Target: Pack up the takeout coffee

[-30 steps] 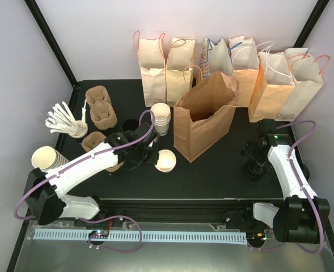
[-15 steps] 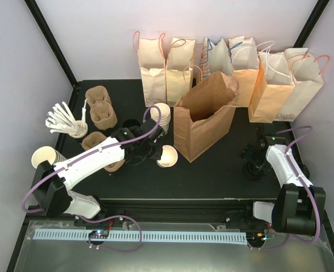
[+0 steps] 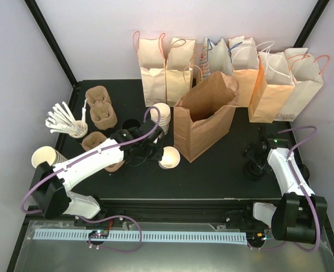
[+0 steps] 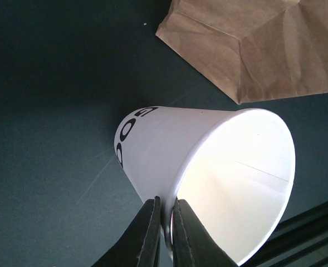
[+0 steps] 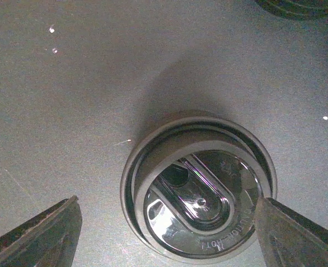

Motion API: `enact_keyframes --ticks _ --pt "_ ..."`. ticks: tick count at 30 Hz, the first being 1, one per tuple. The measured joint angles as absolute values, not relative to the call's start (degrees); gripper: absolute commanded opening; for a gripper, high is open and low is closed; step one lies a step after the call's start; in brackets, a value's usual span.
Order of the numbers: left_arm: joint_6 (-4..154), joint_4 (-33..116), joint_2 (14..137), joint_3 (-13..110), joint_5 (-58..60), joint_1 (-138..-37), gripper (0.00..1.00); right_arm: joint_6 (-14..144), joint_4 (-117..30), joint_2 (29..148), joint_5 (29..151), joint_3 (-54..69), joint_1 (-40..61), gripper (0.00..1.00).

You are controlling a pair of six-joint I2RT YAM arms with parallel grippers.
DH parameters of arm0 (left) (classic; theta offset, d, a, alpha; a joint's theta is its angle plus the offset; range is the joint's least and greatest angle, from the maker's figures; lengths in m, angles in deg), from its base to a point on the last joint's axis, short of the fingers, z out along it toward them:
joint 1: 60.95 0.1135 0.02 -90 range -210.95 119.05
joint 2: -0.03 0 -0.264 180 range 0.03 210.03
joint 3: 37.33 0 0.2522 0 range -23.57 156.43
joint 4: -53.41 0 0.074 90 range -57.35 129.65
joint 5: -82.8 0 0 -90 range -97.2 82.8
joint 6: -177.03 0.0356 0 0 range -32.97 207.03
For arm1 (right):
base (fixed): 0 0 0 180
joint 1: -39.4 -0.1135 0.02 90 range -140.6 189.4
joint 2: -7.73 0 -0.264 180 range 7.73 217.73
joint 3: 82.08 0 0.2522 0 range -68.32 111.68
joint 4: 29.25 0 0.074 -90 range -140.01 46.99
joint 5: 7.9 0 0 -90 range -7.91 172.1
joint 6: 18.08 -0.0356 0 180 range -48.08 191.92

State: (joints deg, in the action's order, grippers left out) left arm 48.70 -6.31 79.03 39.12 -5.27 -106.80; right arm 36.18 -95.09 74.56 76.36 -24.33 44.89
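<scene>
The left pincer (image 4: 166, 207) is clamped on the rim of a white paper cup (image 4: 208, 167), one finger inside the wall and one outside. The cup has no lid on it and is tilted so its open mouth shows. It sits just beside the lower left corner of the open brown bag (image 3: 203, 116). Well apart to the right, the right pincer (image 5: 169, 233) hangs with its fingers spread wide on either side of a round black lid (image 5: 197, 189) lying on the desk (image 3: 212, 173).
</scene>
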Motion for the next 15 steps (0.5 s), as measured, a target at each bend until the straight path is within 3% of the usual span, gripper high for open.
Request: enact_keyframes --ticks 15 --pt "47.0 -3.2 75.7 31.7 -2.9 -105.8 0.13 32.6 -96.5 76.1 73.3 -24.5 44.9 0.80"
